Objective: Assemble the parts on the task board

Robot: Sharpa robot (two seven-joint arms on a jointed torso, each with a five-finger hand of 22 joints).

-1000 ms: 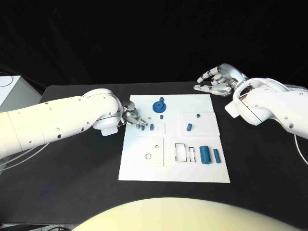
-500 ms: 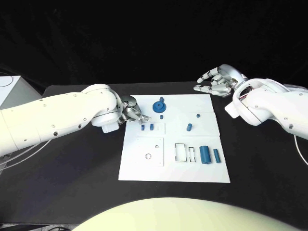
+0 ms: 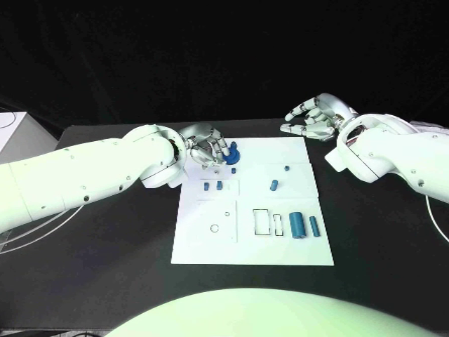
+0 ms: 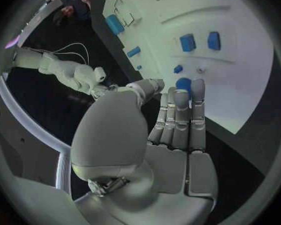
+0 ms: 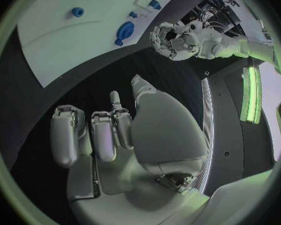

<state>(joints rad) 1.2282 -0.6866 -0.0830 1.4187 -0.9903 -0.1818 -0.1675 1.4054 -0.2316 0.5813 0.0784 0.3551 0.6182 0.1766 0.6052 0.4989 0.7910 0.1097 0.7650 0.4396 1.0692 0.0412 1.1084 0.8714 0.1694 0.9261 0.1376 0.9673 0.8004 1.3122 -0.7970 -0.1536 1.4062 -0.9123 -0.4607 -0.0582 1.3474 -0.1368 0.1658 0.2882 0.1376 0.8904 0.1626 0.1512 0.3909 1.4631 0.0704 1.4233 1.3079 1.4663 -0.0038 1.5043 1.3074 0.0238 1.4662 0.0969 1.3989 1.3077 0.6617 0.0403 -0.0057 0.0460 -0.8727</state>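
The white task board (image 3: 215, 242) lies mid-table. Near its far edge stands a round blue part (image 3: 231, 154), also in the left wrist view (image 4: 183, 84) and the right wrist view (image 5: 123, 32). My left hand (image 3: 206, 148) hovers at that part's left side, fingers straight and together, thumb apart, holding nothing (image 4: 178, 120); whether a fingertip touches the part I cannot tell. Two small blue pegs (image 3: 212, 186) stand below it. My right hand (image 3: 313, 118) hangs off the board's far right corner, fingers loosely curved and empty.
Another blue peg (image 3: 274, 185) and a tiny one (image 3: 287, 168) stand mid-board. Two blue cylinders (image 3: 306, 225) lie at the right beside two rectangular slots (image 3: 269, 222). A small round hole (image 3: 215, 227) sits at the lower left. A white box (image 3: 2, 133) stands off the table's left.
My left hand has moved level from beside the two small pegs toward the far edge, ending at the round blue part. The right hand stays put.
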